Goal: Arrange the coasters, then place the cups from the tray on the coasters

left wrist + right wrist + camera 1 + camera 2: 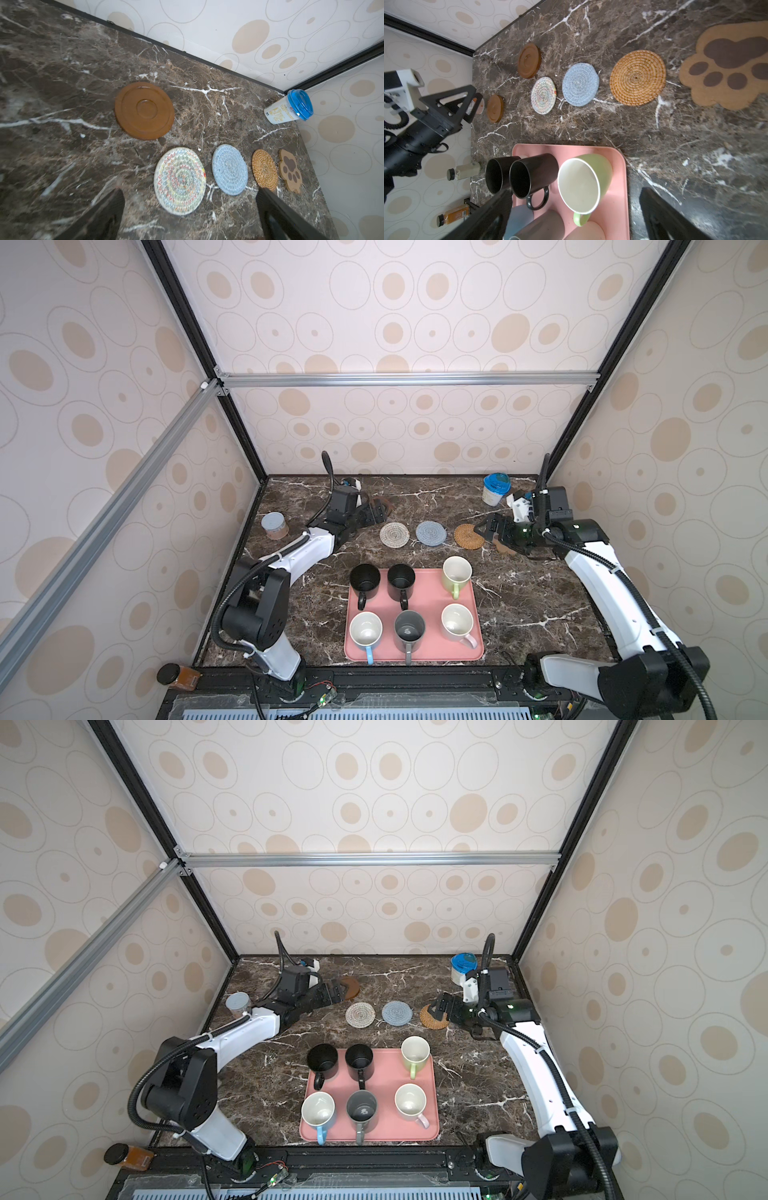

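Six cups (409, 630) stand on the pink tray (428, 593). Beyond the tray's far edge lie, in a row, the whitish coaster (394, 534), grey-blue coaster (431, 533) and rattan coaster (465, 536). The paw coaster (726, 66) lies beyond its far right corner. The left pincer (376, 511), spread and empty, hovers near a brown disc coaster (144, 110) beyond the far left corner. The right pincer (484, 528), likewise spread, hangs beyond the far right corner.

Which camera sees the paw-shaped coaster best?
The right wrist view: the paw-shaped coaster looks big, toe pads clear. The left wrist view shows it whole but small. In a top view the right arm hides most of it.
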You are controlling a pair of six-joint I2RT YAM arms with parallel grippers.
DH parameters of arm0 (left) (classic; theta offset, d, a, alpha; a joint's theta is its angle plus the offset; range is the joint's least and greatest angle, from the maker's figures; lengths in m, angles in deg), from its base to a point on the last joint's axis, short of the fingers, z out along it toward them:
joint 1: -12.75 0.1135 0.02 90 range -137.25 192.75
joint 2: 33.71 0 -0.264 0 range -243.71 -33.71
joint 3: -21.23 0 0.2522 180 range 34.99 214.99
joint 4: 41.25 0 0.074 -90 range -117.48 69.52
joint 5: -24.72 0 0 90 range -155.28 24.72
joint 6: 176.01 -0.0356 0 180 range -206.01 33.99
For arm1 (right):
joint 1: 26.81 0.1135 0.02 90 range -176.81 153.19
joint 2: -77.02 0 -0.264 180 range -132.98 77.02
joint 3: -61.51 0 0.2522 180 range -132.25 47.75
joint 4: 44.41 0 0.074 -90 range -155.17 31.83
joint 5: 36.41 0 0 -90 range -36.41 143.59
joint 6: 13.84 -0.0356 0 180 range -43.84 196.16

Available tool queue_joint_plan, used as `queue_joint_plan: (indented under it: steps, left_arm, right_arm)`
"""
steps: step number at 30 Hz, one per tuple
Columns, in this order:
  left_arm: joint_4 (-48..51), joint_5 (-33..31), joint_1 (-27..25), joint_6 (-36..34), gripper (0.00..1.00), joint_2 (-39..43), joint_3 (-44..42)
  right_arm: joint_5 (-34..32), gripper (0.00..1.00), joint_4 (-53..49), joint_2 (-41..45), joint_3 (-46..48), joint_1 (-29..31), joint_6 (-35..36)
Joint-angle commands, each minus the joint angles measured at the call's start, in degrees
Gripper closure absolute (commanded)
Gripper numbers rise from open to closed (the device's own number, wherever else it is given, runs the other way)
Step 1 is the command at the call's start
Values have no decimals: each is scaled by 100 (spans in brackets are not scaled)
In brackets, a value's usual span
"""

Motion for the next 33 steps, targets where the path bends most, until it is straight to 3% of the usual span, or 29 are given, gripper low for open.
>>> queue_joint_plan:
  steps: [1,11,19,22,26,33]
  left_arm:
    - [-466,-219,71,336,0,607,-527]
    - [-251,-512,199,319,0,1826,-1543]
    - [-233,-518,258,437,0,2418,-2078]
    - [-269,-465,271,562,0,2511,-2247]
    - [-453,-303,270,756,0,2597,-2464]
    - [-407,-354,265,764,0,2748,-2546]
  right_arm:
    - [247,0,219,-542,-499,302,45]
    - [194,0,-91,-2819,-2498,1455,339]
    - [-1323,1,-1125,-4493,-4439,2028,-149]
    - [-410,1,-1172,-5008,-4952,2077,115]
    - [709,1,-476,-5397,-4984,2120,50]
    - [1777,1,-6,-6143,-5378,2221,-198]
